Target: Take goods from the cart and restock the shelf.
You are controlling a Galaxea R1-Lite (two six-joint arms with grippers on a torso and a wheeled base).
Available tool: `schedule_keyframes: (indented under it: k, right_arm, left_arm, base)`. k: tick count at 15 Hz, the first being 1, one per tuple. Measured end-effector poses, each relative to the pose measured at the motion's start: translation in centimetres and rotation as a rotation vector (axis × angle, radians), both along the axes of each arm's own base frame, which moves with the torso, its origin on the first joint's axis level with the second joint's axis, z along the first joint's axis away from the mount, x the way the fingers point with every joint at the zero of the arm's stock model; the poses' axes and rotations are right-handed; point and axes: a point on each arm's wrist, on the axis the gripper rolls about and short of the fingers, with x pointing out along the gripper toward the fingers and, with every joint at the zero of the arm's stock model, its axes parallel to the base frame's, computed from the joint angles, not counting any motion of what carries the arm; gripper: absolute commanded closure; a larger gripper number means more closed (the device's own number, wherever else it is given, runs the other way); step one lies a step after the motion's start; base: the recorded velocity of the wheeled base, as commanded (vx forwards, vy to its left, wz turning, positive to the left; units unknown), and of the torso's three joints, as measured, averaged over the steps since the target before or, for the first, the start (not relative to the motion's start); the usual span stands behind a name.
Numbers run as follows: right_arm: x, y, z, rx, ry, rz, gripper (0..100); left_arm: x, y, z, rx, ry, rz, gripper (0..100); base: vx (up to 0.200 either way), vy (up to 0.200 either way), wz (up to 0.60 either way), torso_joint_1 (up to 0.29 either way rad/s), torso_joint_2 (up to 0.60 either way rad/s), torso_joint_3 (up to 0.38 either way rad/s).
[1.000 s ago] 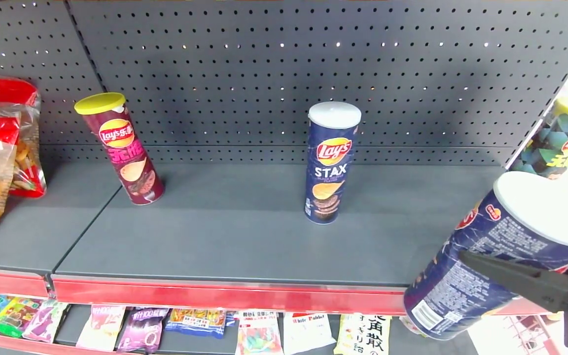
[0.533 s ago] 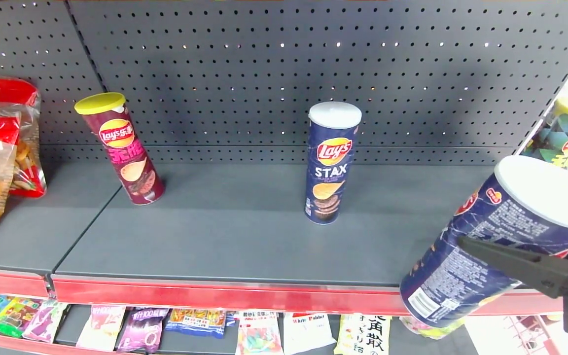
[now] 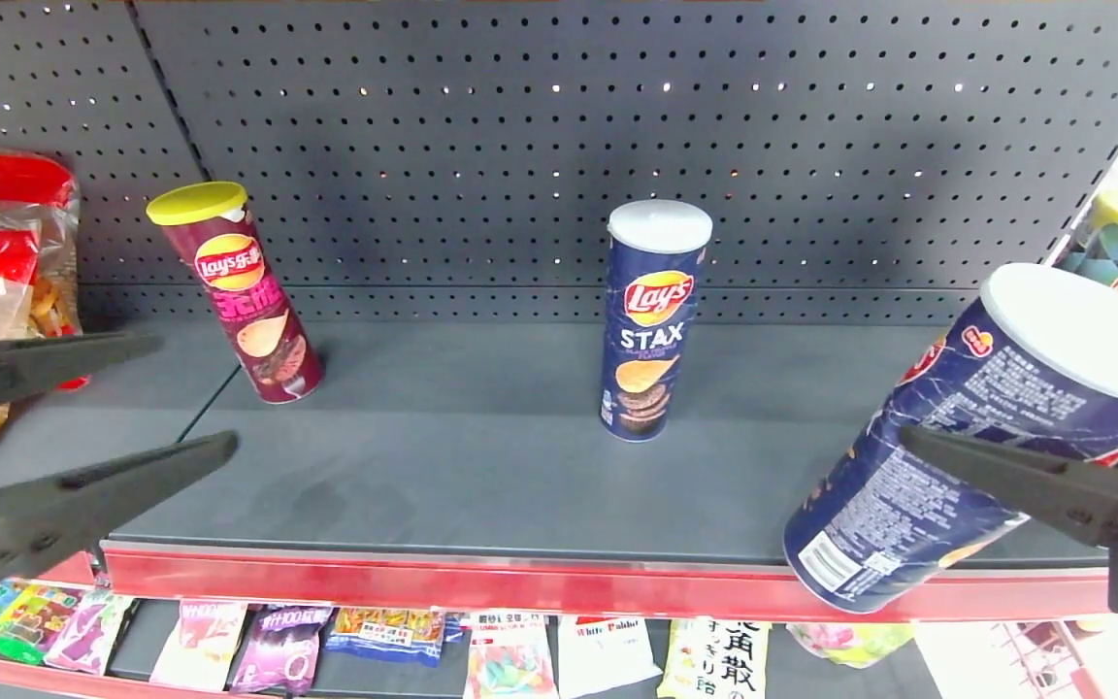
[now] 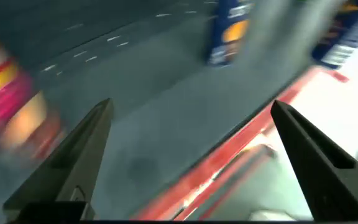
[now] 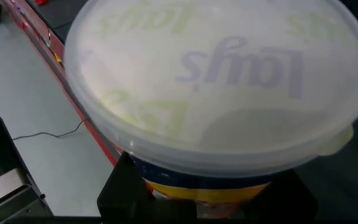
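Right tool (image 3: 967, 432) grasps a dark blue cardboard chip can with a white plastic lid (image 3: 996, 388). The can is tilted, with its base at the red front lip of the grey metal shelf (image 3: 481, 466), to the right of a matching upright blue can (image 3: 651, 320). Left tool (image 3: 195, 391) hangs released, jaws wide, near a leaning maroon can with a yellow lid (image 3: 239, 296). Placing seems to be the step in hand. Next, I judge, the held can must clear the lip, come upright and settle on bare shelf. One finger of the right tool is hidden behind the can, and whether the base touches the lip is unclear.
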Motion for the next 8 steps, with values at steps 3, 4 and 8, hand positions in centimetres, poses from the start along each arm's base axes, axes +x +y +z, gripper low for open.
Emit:
schedule_keyframes:
  k: [3,4,8]
  right_arm:
    - [0.0,0.0,0.6,0.010,-0.017,-0.007,100]
    - [0.1,-0.1,0.7,0.014,-0.022,-0.008,100]
    - [0.2,0.0,0.8,0.014,-0.024,-0.009,100]
  left_arm:
    - [6.5,-4.1,0.4,0.018,0.042,-0.256,0]
    - [8.1,-5.5,0.2,0.025,0.051,-0.306,0]
    - [12.8,-10.0,-1.1,0.049,0.050,-0.408,0]
  base:
    - [0.000,0.000,0.00,0.000,0.00,0.000]
    - [0.000,0.000,0.00,0.000,0.00,0.000]
    - [0.000,0.000,0.00,0.000,0.00,0.000]
